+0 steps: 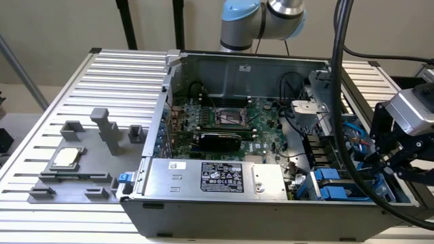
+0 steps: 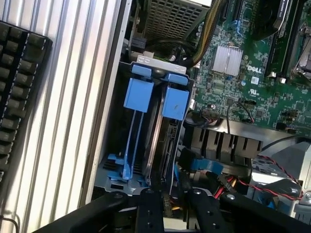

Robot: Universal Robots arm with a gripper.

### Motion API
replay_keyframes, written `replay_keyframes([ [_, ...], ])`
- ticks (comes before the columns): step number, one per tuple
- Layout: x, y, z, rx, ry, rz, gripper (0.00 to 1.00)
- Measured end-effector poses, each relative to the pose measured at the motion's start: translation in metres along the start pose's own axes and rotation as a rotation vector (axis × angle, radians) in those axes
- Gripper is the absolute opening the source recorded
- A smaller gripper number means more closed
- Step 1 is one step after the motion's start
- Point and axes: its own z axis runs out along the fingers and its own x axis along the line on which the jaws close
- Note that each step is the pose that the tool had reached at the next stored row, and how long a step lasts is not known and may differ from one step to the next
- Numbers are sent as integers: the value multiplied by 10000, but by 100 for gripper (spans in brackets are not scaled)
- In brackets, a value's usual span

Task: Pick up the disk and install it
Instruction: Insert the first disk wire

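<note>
The disk (image 2: 165,141) stands on edge in the drive bay of the open computer case (image 1: 162,101). I see it edge-on, a thin grey slab with a bright blue carrier tab (image 2: 175,103) at its far end. My gripper (image 2: 172,195) hangs over the near end of the disk, and its black fingers (image 2: 148,206) sit on either side of the slab. In the exterior view my gripper (image 1: 381,165) is low over the bay at the case's right, close to two blue tabs (image 1: 329,183).
A second blue carrier (image 2: 138,92) fills the neighbouring slot. A grey power-supply box (image 1: 224,178) lies along the case front, with the motherboard (image 1: 224,122) behind it. Red and black cables (image 2: 272,174) run beside the bay. A grey fixture with a silver chip (image 1: 68,157) sits on the ribbed table, and a keyboard (image 2: 19,87) lies outside the case.
</note>
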Motion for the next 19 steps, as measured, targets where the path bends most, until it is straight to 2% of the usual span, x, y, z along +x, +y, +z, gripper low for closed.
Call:
replay_keyframes([
  [3,-2,0,-15,2,-16,-9,100],
  [14,-14,18,-84,2,-19,-19,100],
  [15,-18,36,-87,2,-21,-19,0],
  [19,-40,141,-95,1,-19,-20,0],
])
